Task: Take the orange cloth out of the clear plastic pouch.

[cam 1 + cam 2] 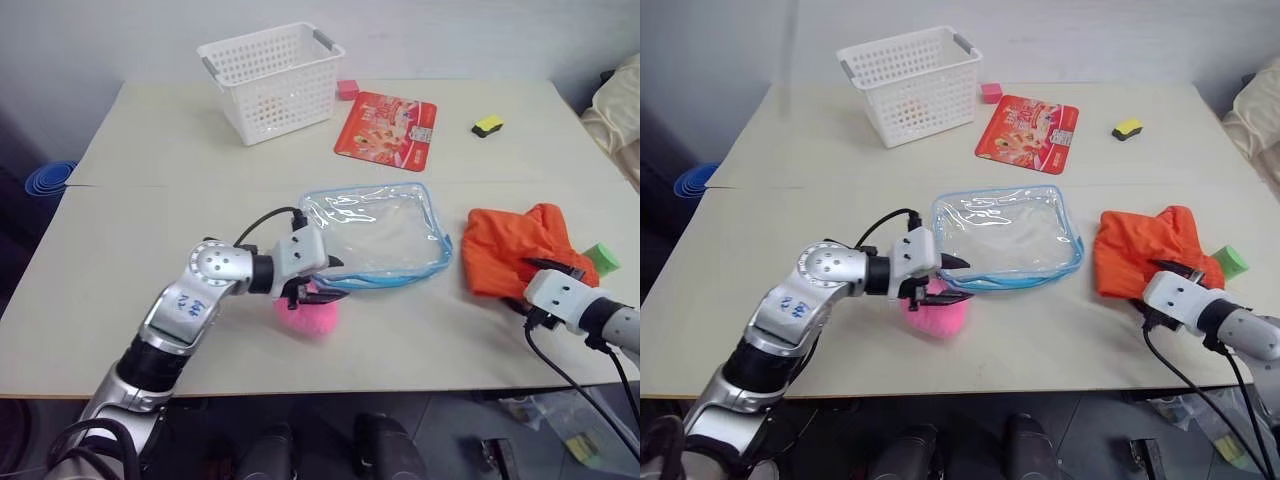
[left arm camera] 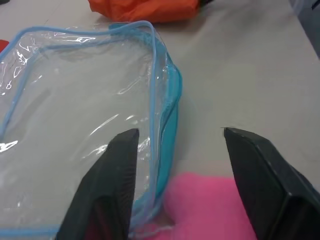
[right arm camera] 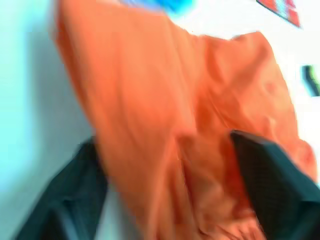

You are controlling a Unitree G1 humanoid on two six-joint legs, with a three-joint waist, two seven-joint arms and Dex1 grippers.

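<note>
Here the orange cloth [image 1: 520,248] lies crumpled on the worktop [image 1: 150,170], just right of the empty clear plastic pouch [image 1: 378,234]. The right claw [image 3: 167,170] gapes wide around the cloth's near edge. The left claw [image 2: 180,165] stands apart at the pouch's corner, above a pink toy [image 1: 308,315].

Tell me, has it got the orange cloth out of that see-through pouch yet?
Yes, it looks so. The orange cloth lies crumpled on the table, apart from the clear plastic pouch, which looks empty. The right gripper has open jaws either side of the cloth; the left gripper is open at the pouch's corner, over a pink plush toy. Little seems left except drawing the arms away.
</note>
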